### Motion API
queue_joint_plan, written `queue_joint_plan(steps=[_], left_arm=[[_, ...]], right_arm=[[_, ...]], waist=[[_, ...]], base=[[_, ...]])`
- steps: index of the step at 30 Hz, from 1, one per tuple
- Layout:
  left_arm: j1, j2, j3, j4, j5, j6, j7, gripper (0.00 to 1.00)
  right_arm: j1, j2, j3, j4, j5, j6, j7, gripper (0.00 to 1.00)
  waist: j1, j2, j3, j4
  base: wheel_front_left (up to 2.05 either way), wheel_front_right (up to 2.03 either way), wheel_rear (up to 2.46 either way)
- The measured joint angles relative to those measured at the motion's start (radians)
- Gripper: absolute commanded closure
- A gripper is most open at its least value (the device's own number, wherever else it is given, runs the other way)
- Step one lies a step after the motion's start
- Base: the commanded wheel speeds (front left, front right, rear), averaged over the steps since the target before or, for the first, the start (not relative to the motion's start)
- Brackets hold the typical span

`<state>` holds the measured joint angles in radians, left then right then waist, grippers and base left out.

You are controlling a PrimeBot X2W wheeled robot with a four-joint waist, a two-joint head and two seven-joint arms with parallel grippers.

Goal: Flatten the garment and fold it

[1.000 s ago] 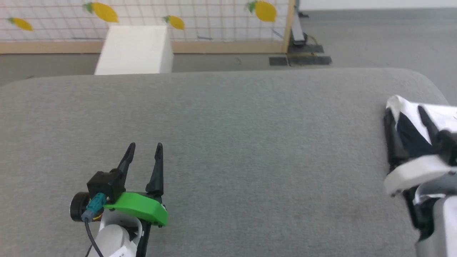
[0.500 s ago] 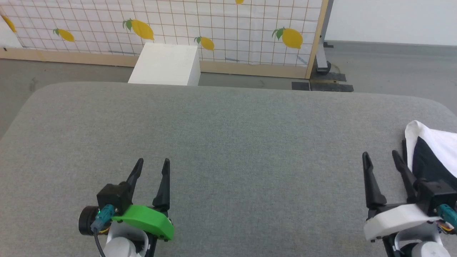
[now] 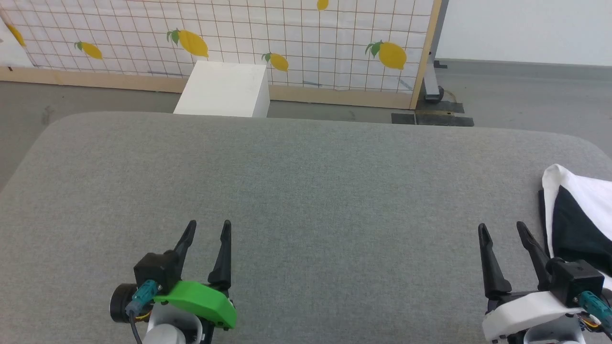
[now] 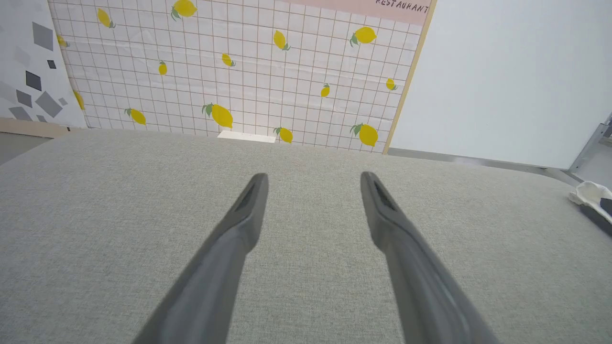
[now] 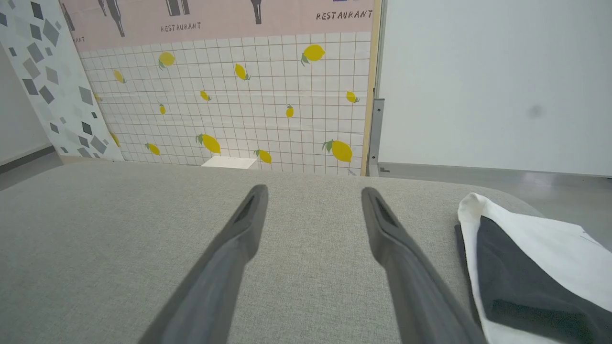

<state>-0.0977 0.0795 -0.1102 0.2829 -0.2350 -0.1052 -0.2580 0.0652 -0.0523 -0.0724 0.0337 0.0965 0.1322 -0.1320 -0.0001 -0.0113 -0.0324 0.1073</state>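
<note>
The garment (image 3: 581, 205) lies folded at the right edge of the grey padded table (image 3: 306, 191), white cloth with a black sleeve on top; its print is hidden. It appears beside my right fingers in the right wrist view as the garment (image 5: 535, 258), and far right in the left wrist view as the garment (image 4: 593, 198). My right gripper (image 3: 503, 230) hovers open just left of it, not touching it. At the lower left my left gripper (image 3: 208, 227) stands open over bare table. Both hold nothing.
A white box (image 3: 224, 89) stands on the floor past the table's far edge. Behind it runs a lemon-print grid panel (image 3: 287, 38) in a wooden frame, with a metal stand (image 3: 432, 91) at its right end.
The head camera has swung left and tilted, so the whole picture shifted. My right gripper has come off the garment and now sits open beside it. The left gripper holds its pose.
</note>
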Motion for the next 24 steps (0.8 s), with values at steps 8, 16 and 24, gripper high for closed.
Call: queue_joint_plan(steps=[8, 16, 24], left_arm=[[-0.001, 0.0, 0.0, 0.0, 0.001, 0.0, 0.001, 1.0], [-0.001, 0.0, 0.001, -0.003, 0.002, 0.0, 0.006, 1.0], [-0.001, 0.0, 0.005, -0.02, 0.015, 0.004, 0.021, 1.0]], right_arm=[[0.0, 0.0, 0.0, 0.0, 0.0, 0.0, 0.0, 1.0], [0.0, 0.0, 0.001, 0.0, 0.0, 0.0, 0.001, 1.0], [-0.001, 0.0, 0.004, 0.0, -0.002, 0.0, 0.01, 1.0]], waist=[[0.0, 0.0, 0.0, -0.001], [0.0, 0.0, 0.001, -0.004], [0.0, 0.0, 0.003, -0.01]], base=[[0.0, 0.0, 0.0], [0.0, 0.0, 0.0], [0.0, 0.0, 0.0]])
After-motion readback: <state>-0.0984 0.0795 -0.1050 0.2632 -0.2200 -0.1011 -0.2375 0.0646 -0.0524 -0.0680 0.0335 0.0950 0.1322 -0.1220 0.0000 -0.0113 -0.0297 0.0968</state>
